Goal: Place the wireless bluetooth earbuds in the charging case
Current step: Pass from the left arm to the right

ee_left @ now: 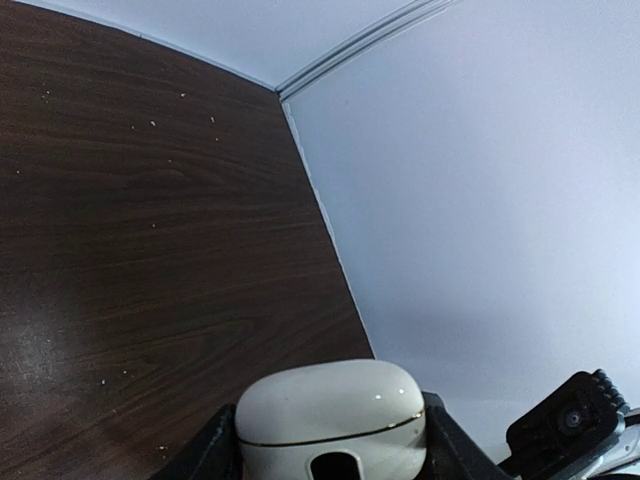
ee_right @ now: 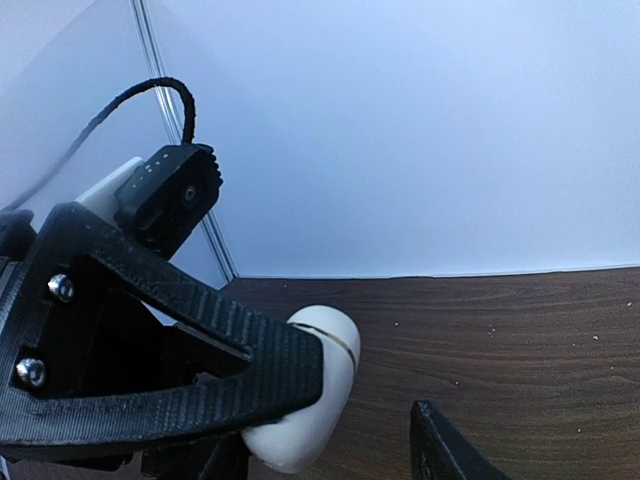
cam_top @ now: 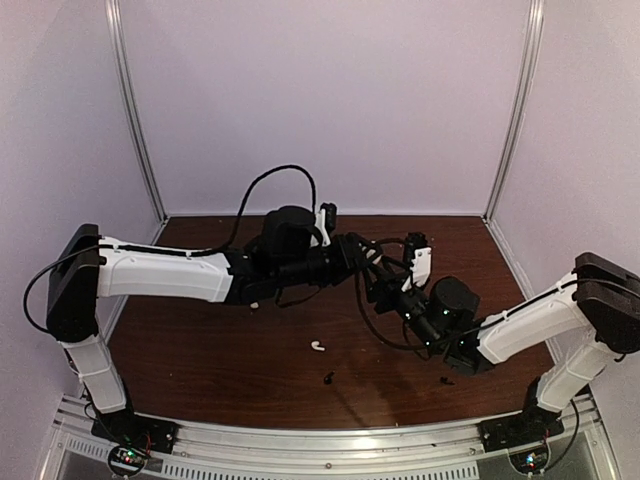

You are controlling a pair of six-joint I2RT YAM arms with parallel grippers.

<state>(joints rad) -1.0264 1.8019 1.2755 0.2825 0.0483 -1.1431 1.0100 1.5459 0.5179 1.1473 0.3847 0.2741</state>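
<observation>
The charging case (ee_left: 330, 405), a glossy white rounded pebble with a thin gold seam, is clamped by its sides in your left pincer (ee_left: 328, 445), I think so that the lid stays reachable. Your right pincer (cam_top: 380, 278) is just beside it; how wide it stands I cannot tell. Below both pincers, a white earbud (cam_top: 317, 346) and a black earbud (cam_top: 328, 378) lie on the dark wood-grain counter (ee_left: 150, 250).

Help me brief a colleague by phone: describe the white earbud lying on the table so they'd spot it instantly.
Find the dark wooden table, then the patch on the near side of where the two arms meet. The white earbud lies there, pale against the wood, unlike the black earbud just beside it.
</observation>
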